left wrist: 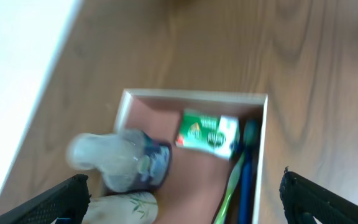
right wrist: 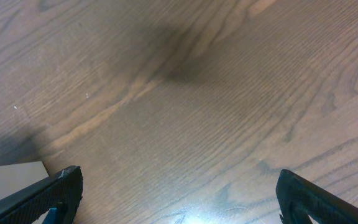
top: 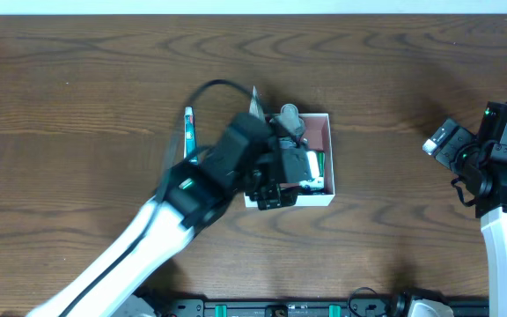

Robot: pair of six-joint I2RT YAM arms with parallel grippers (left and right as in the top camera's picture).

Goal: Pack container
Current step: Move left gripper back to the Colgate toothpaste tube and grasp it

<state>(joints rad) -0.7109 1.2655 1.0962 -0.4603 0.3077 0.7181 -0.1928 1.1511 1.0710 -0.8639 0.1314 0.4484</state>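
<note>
The container is a white-walled square box with a pinkish floor at the table's centre. In the left wrist view its far wall is plain. Inside lie a small bottle with a clear cap, a green and white carton, a green toothbrush, a blue toothbrush and a white item with a leaf print. My left gripper hovers over the box's left side, wide open and empty. My right gripper is open and empty over bare wood, far right of the box.
A thin toothbrush-like item lies on the table left of my left arm. A pointed pale item sticks out behind the arm by the box's far left corner. A pale flat corner shows at the lower left of the right wrist view.
</note>
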